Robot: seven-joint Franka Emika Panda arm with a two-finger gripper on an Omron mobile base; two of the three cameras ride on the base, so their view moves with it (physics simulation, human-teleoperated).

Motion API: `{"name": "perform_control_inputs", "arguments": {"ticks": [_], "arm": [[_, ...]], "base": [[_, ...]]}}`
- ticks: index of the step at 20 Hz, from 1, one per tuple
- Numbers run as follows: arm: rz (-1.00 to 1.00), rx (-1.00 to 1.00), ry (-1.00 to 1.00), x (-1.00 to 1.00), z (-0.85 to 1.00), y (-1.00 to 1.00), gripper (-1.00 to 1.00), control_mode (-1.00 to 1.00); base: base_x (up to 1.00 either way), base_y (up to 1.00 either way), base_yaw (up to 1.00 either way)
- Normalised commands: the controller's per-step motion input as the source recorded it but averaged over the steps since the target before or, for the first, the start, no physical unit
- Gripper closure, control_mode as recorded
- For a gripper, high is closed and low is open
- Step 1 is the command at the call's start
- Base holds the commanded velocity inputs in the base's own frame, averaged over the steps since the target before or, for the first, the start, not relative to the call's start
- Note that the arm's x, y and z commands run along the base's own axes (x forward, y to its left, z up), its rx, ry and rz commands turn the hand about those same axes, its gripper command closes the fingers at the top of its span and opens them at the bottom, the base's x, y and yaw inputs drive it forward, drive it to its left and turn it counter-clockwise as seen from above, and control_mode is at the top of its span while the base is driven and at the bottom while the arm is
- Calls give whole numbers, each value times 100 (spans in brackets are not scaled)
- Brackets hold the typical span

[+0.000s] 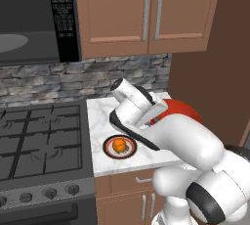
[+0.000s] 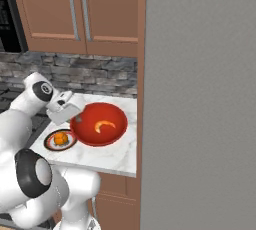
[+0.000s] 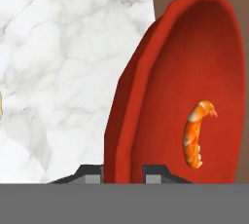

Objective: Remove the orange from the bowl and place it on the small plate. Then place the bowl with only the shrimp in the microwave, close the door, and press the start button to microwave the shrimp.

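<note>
The bowl (image 2: 98,124) is glossy red; the shrimp (image 3: 195,133) is orange banded with white. The orange (image 1: 118,145) is bright orange on the small plate (image 1: 106,147), rimmed red and black. The counter (image 1: 102,116) is white marble veined grey, the cabinet doors (image 1: 136,9) brown.

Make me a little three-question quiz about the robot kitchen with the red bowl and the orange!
1. True or false: the orange lies on the small plate.
2. What lies in the bowl? A) shrimp B) spoon C) nothing
3. What is the gripper shut on?

Key:
1. True.
2. A, the shrimp.
3. The bowl's rim, one fingertip inside and one outside.
</note>
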Motion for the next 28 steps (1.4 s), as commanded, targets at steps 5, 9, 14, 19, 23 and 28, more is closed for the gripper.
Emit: {"name": "perform_control_inputs", "arguments": {"ticks": [5,9,14,19,23,28], "arm": [[16,-14,0,-54,78,39,100,-100],[17,-13,0,-64,77,27,100,-100],[13,-8,0,-78,62,0,100,-100],[13,-7,1,-72,41,0,100,-100],[18,-7,4,-34,9,2,100,-100],[8,-4,7,0,-2,2,100,-100]], "base": [[0,0,0],[0,0,0],[0,0,0],[0,0,0],[0,0,0],[0,0,0]]}}
